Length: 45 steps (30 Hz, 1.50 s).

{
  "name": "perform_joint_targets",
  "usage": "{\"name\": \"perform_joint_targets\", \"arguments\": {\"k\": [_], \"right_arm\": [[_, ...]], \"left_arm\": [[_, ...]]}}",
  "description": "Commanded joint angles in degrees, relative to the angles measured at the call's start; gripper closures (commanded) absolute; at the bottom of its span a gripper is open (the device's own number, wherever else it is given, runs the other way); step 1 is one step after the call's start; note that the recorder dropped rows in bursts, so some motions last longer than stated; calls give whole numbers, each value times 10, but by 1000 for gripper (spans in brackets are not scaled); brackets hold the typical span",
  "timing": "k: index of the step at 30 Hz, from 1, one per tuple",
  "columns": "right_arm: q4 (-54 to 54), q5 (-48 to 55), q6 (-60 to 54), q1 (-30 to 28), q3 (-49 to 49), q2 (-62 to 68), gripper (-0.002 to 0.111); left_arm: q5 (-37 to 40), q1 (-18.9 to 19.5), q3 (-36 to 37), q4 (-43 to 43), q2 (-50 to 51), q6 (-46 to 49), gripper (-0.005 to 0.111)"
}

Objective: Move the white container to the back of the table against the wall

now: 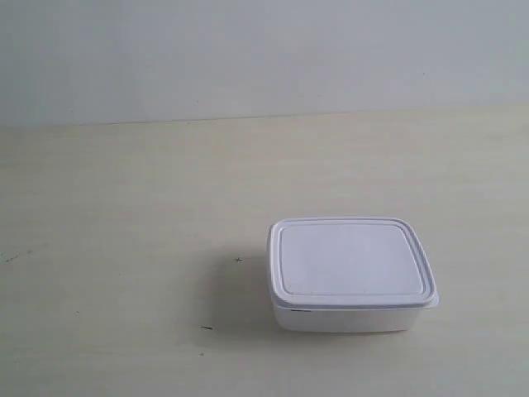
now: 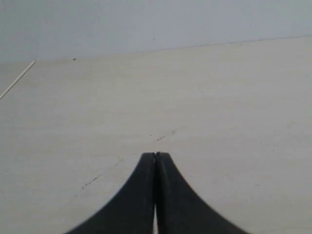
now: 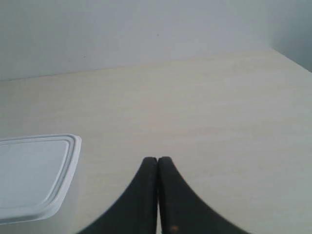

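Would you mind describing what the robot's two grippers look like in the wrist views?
The left gripper has two matte black fingers, broad at the base and curving inward to slim, rounded tips. The right gripper looks the same. No cables or labels show on either, and the arms themselves are outside every view.

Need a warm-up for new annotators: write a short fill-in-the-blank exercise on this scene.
1. The white container stands on the table with its lid ____.
2. The left gripper and the right gripper are both ____, holding nothing.
3. Of the two wrist views, only the ____ one shows the white container.
Missing words: on; shut; right.
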Motion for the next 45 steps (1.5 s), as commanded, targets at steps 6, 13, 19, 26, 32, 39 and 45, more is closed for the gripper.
{"name": "perform_joint_targets", "arguments": {"k": [6, 13, 19, 26, 32, 39, 45], "right_arm": [[3, -3, -1, 2, 3, -3, 108], [3, -3, -1, 2, 3, -3, 108], [3, -3, -1, 2, 3, -3, 108], [3, -3, -1, 2, 3, -3, 108], [3, -3, -1, 2, 3, -3, 108], [3, -3, -1, 2, 3, -3, 108], [-10, -22, -6, 2, 3, -3, 108]], "left_arm": [[-5, 1, 0, 3, -4, 0, 107], [-8, 1, 0, 3, -4, 0, 107], [-8, 1, 0, 3, -4, 0, 107], [-9, 1, 0, 3, -4, 0, 107], [-10, 1, 0, 3, -4, 0, 107], [-44, 1, 0, 3, -4, -1, 107], [-127, 1, 0, 2, -4, -13, 107]]}}
